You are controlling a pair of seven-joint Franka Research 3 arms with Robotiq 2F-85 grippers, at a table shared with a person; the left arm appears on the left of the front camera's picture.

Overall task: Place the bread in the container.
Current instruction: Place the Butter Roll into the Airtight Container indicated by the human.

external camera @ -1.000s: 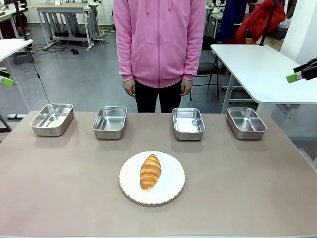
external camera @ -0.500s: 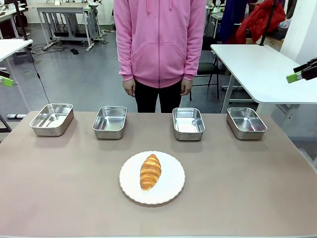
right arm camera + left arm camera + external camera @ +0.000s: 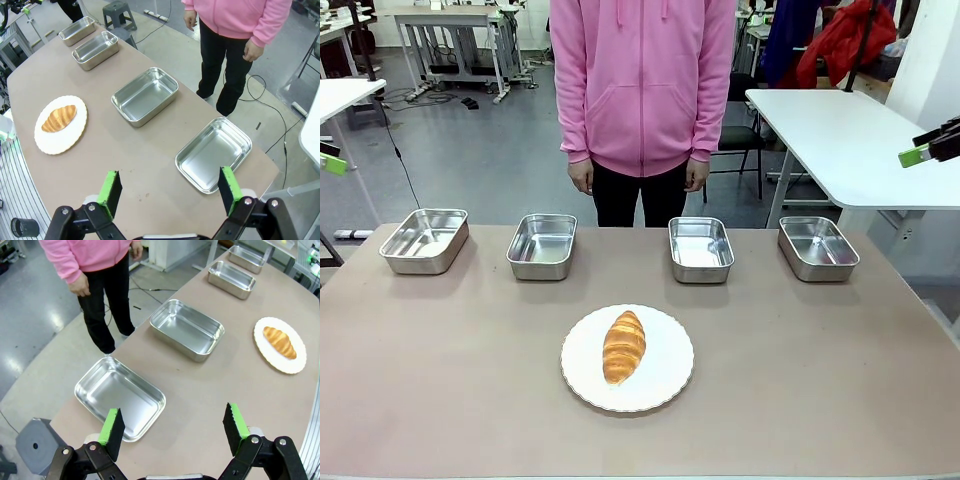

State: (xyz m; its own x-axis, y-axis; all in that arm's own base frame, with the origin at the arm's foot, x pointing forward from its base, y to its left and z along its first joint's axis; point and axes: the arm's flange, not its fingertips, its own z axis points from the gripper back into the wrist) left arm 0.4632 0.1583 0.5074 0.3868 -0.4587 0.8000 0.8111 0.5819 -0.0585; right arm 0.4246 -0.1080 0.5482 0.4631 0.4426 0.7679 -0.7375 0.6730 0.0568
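The brown table (image 3: 440,380) spans the front view. A person (image 3: 642,90) in a pink hoodie stands at its 12 o'clock edge, arms hanging down, apart from everything on it.

A round white plate (image 3: 665,375) sits on the table's midline, toward 6 o'clock from the centre.

4 shiny steel pans stand in 1 row along the far edge, well apart from each other and from the plate: a container (image 3: 424,240) at 10 o'clock of the plate, a second container (image 3: 542,245) at 11, a third container (image 3: 701,249) at 1 and a fourth container (image 3: 817,247) at 2. All 4 hold nothing.

The left gripper (image 3: 172,415) hangs above the table's 9 o'clock end, its jaws spread wide with nothing between them. The right gripper (image 3: 169,172) hangs above the 3 o'clock end, jaws likewise wide apart and holding nothing.

The bread (image 3: 623,346) lies on the plate, its ends pointing roughly to 12 and 6 o'clock.
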